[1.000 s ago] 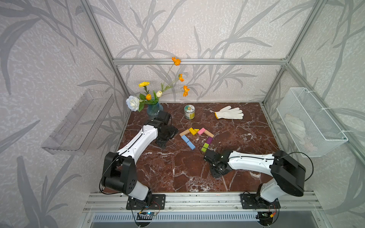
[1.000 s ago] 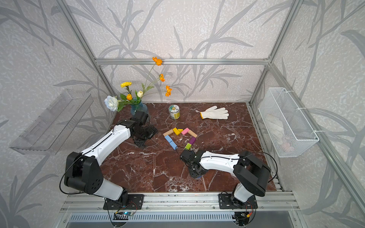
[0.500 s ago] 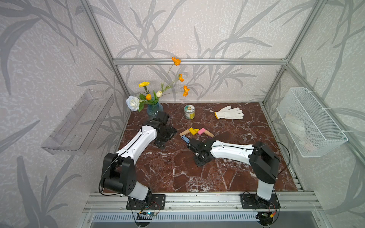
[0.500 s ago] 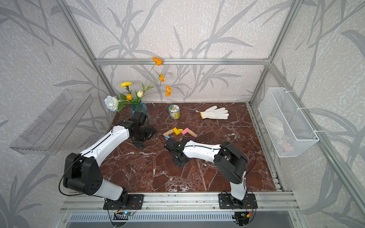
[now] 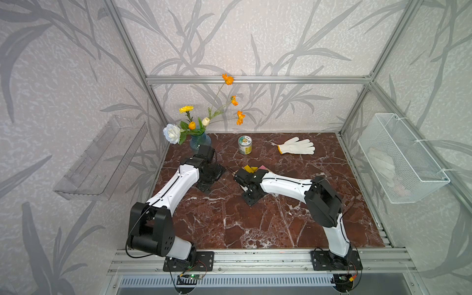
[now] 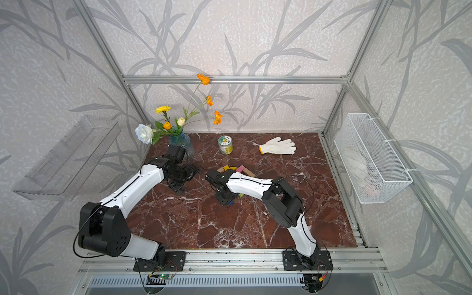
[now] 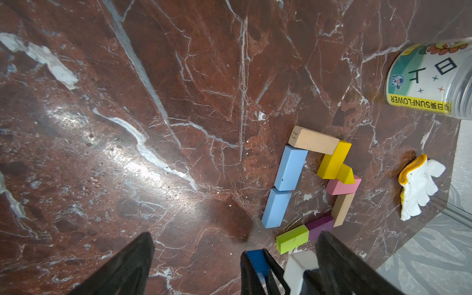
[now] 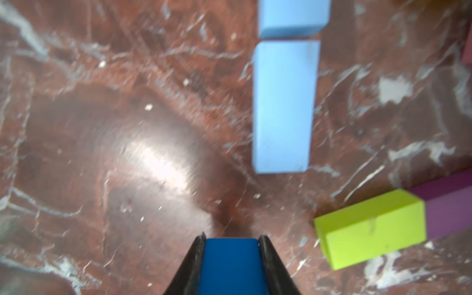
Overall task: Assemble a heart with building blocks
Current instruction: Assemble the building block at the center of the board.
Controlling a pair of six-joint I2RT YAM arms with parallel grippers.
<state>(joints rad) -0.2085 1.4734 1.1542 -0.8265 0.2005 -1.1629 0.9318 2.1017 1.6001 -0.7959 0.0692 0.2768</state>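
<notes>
Now the right gripper (image 8: 231, 238) pinches the dark blue block (image 8: 231, 265) at the near side of the heart (image 7: 332, 161). The heart lies mid-table, its near tip open between a light blue block (image 8: 282, 107) and the lime green block (image 8: 370, 229). The left gripper (image 5: 212, 178) hangs spread and empty at the left. If the block is lowered crooked, I think it may push these neighbours and break the outline.

The right claw (image 8: 232, 238), clamped on the dark blue rectangular block (image 8: 231, 265), is swung leftward and is now brought near the lime green rectangular block (image 8: 370, 229).
</notes>
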